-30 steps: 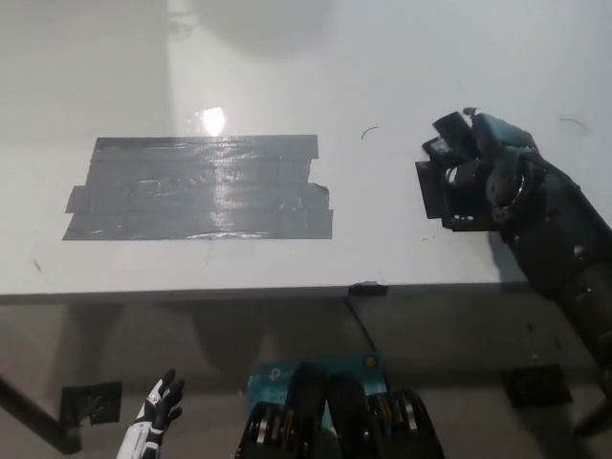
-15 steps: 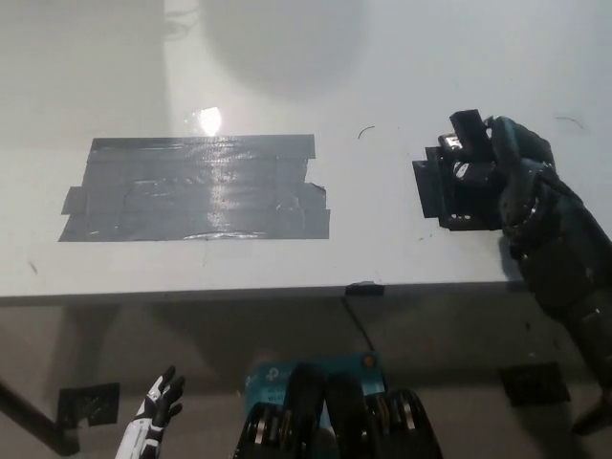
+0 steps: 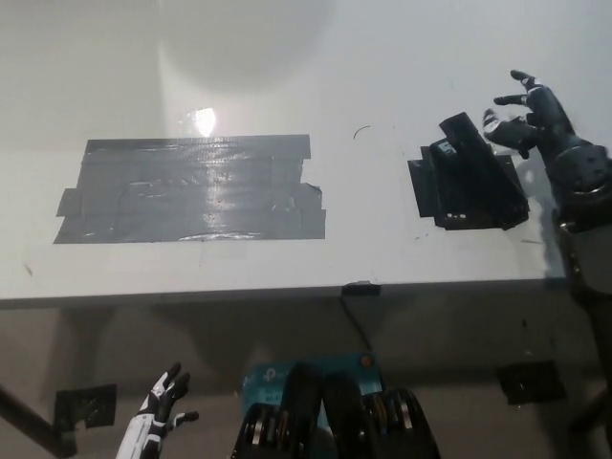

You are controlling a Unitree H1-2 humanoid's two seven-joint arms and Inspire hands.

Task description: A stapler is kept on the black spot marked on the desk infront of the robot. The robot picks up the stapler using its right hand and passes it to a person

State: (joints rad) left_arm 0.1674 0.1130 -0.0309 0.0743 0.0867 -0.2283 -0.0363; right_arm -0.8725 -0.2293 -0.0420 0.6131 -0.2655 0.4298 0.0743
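The black stapler [image 3: 478, 164] lies slanted on the small black tape spot [image 3: 435, 206] at the right of the white desk [image 3: 382, 67]. My black right hand [image 3: 545, 129] is just right of the stapler's far end, open, with its fingers spread. The fingertips [image 3: 499, 120] are close to the stapler; I cannot tell whether they touch it. My white left hand [image 3: 158, 416] rests low at the lower left, below the desk's edge, open and holding nothing.
A large patch of grey tape [image 3: 191, 186] covers the left middle of the desk. The desk's front edge [image 3: 287, 292] crosses the picture, with a small black clip [image 3: 361, 288] on it. A round shadow [image 3: 244, 38] falls on the far side.
My right hand was curled over the stapler. It has opened and drawn back to the right and farther away, uncovering the stapler. The whole picture has shifted slightly left.
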